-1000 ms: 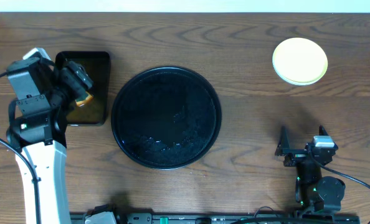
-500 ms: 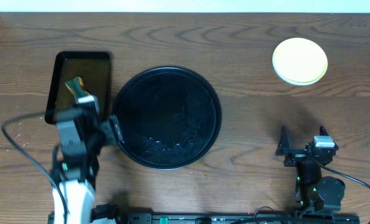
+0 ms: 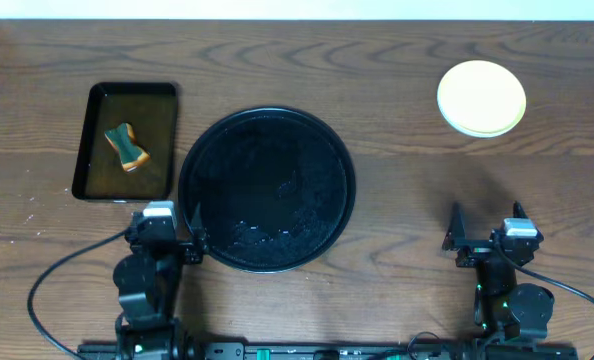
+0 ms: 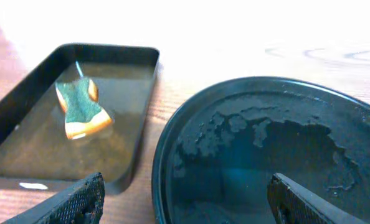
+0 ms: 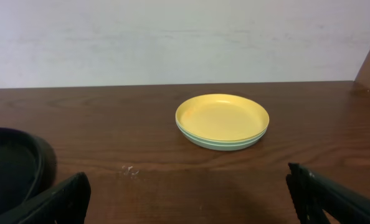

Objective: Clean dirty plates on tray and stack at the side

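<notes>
The plates [image 3: 481, 97] sit stacked, the pale yellow one on top of mint-blue rims, at 2 o'clock from the round black tray [image 3: 267, 140] and well apart from it; the tray's floor shows a patchy wet film. At the tray's 9 o'clock, a rectangular tray [image 3: 81, 150] of brownish water holds a sponge [image 3: 126, 146]. The left gripper [image 4: 185, 190] rests at the round tray's left edge and the right gripper [image 5: 188, 186] at the stack's 6 o'clock, both with jaws spread wide and grasping nothing.
</notes>
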Available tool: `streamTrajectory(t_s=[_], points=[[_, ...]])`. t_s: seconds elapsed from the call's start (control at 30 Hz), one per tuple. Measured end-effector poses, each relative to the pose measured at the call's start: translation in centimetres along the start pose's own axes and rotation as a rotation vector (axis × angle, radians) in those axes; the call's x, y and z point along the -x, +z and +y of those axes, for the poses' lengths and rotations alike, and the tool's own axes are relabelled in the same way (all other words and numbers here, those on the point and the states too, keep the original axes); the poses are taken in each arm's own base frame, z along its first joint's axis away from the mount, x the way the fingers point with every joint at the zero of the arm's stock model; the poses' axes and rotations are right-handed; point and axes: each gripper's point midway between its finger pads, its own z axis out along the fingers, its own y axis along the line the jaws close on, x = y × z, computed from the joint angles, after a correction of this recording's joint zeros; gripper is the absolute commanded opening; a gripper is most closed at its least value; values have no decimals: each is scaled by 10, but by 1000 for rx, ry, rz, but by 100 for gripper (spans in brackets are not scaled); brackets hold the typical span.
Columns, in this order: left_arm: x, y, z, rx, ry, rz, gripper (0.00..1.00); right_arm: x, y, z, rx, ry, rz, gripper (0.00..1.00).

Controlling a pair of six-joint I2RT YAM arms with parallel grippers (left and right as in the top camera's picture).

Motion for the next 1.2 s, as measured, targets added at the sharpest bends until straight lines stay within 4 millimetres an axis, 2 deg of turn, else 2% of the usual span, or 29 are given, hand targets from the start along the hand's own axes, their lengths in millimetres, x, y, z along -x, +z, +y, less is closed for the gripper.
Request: streamTrajectory(t_s=[0.17,0.23,0.5,0.73,1.2], points=[[3,-4,-7,-25,22,-67,84,0,0,0,0,0,-1,99],[-6,-2,-9,-35,28,-56,84,0,0,0,0,0,-1,99],[3,-7,-10,-35,54,-101,84,0,0,0,0,0,-1,99],[25,-17,-14,-38,69,-205,84,0,0,0,0,0,-1,99],[24,-17,-7,17,-19,-200,84,0,0,0,0,0,-1,99]])
